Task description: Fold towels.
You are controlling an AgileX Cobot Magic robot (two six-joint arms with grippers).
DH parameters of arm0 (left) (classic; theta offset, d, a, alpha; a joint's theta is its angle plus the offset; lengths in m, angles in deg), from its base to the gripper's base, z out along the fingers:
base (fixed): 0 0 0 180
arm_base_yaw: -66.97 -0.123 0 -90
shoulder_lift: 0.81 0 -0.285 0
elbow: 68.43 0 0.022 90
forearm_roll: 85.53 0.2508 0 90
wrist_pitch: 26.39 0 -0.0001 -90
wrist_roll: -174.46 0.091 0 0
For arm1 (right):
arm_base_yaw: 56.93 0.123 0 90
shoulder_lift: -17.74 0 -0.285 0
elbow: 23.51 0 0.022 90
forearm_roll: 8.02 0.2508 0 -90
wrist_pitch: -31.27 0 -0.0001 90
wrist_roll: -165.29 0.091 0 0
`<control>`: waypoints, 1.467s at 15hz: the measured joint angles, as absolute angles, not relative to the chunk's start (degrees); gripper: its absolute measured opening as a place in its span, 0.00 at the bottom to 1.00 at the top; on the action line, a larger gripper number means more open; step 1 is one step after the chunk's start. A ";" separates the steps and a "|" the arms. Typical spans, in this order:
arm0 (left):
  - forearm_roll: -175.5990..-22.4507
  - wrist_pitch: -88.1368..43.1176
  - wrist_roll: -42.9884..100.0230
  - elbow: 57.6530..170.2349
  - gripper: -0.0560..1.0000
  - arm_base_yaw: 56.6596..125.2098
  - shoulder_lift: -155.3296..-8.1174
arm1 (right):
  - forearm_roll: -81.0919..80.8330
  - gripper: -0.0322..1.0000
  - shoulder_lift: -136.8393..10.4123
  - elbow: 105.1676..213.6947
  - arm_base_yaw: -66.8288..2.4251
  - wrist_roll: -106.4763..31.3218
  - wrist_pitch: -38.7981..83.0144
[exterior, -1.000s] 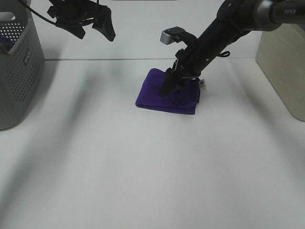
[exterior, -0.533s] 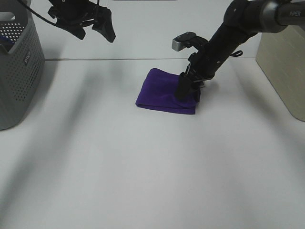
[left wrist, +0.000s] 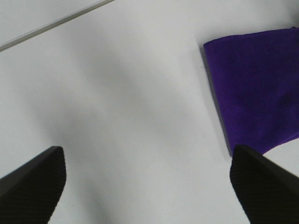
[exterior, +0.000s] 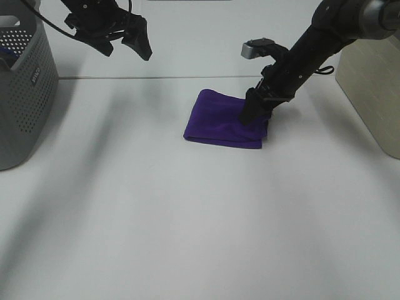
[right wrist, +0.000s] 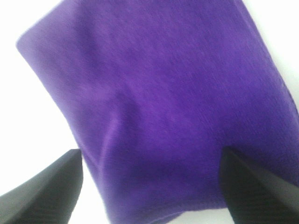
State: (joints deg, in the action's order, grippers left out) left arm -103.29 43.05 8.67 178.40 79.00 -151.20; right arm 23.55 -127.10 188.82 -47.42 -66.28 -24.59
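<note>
The deep purple towel (exterior: 219, 120) lies folded into a small rectangle on the white table, right of centre at the back. My right gripper (exterior: 252, 111) is low over the towel's right end, touching or just above it. In the right wrist view the towel (right wrist: 163, 93) fills the frame and the gripper (right wrist: 152, 186) is open, its fingertips (right wrist: 42, 186) wide apart. My left gripper (exterior: 136, 39) hangs high at the back left, open and empty. In the left wrist view (left wrist: 149, 186) the towel (left wrist: 257, 88) lies off to one side. The white tag is hidden.
A grey perforated basket (exterior: 25, 81) stands at the left edge. A beige box (exterior: 375, 87) stands at the right edge. A seam line (exterior: 156, 77) runs across the back of the table.
My right gripper has moved right across the towel, from its middle to its right end. The towel has shifted slightly right. The left arm has barely moved.
</note>
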 joint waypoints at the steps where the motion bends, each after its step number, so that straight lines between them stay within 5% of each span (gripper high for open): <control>1: -103.29 43.05 8.67 178.40 0.88 79.00 -151.20 | 24.18 0.79 -125.67 189.51 -47.42 -66.28 -25.39; 4: -102.31 43.05 8.38 178.86 0.88 79.00 -151.20 | 23.66 0.79 -119.31 194.89 -47.42 -62.73 -28.77; 7: -96.36 43.16 4.60 178.91 0.88 79.00 -150.12 | 14.26 0.79 -113.12 198.50 -47.99 -44.68 -33.58; 9: -89.77 43.22 0.70 178.91 0.88 77.57 -145.82 | 9.74 0.79 -106.07 198.96 -55.04 -35.11 -37.82; 15: -88.79 43.16 -4.34 176.62 0.88 67.20 -133.10 | 4.18 0.80 -85.96 186.01 -65.30 -28.06 -37.94; 22: -85.53 43.05 -3.42 126.55 0.88 64.39 -92.19 | 2.29 0.81 -41.84 149.11 -65.30 -25.77 -38.51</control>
